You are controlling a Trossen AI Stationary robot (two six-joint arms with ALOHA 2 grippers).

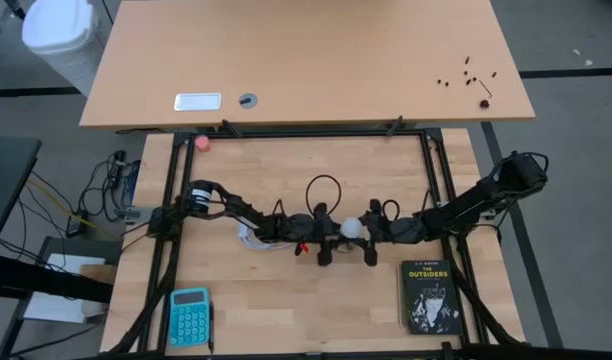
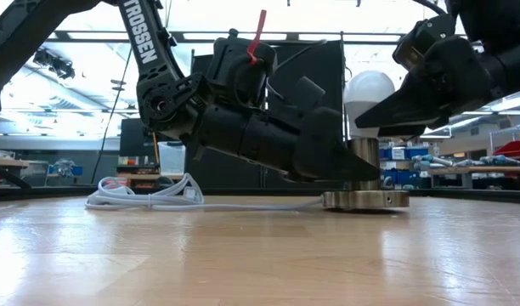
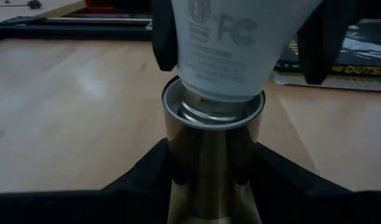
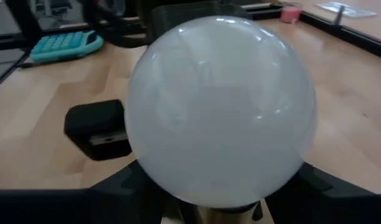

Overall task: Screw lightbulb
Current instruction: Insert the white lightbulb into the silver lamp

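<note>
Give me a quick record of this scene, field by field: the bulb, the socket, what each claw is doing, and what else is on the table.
lightbulb: white lightbulb upright, its base entering the socket
socket: metal socket standing on a round base, white cord trailing away
left claw: left claw shut on the socket stem
right claw: right claw shut on the lightbulb
other items: teal calculator, black book
surface: wooden table

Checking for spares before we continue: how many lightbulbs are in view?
1. The lightbulb stands in the metal socket mid-table, gripped by the right gripper; the left gripper clamps the socket. No others show.
</note>
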